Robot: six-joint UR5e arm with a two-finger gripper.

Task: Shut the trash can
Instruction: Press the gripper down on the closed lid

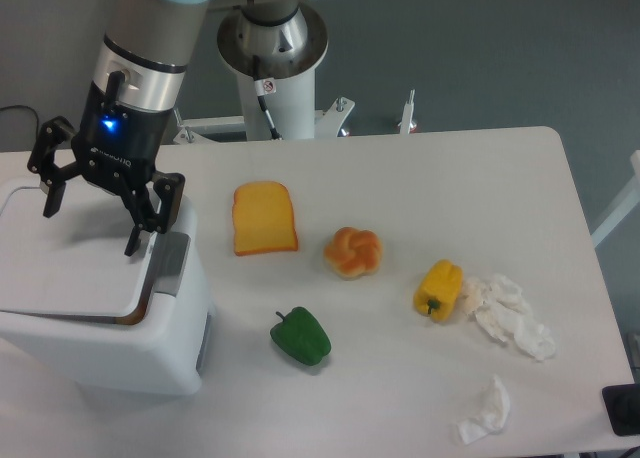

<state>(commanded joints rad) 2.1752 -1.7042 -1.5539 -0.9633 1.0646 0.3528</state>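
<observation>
The trash can (110, 338) is a big white bin at the left edge of the table. Its flat white lid (70, 253) lies almost level on top, with a thin dark gap showing along its right side. A grey latch tab (170, 263) sits at that right side. My gripper (90, 230) presses on the lid with its right fingertip, open, its two black fingers (137, 233) spread wide and pointing down, with nothing between them.
To the right of the can lie a slice of toast (264, 218), a bread roll (353, 252), a green pepper (301, 337), a yellow pepper (438, 289) and crumpled tissues (512, 313). The robot's base (272, 53) stands behind the table.
</observation>
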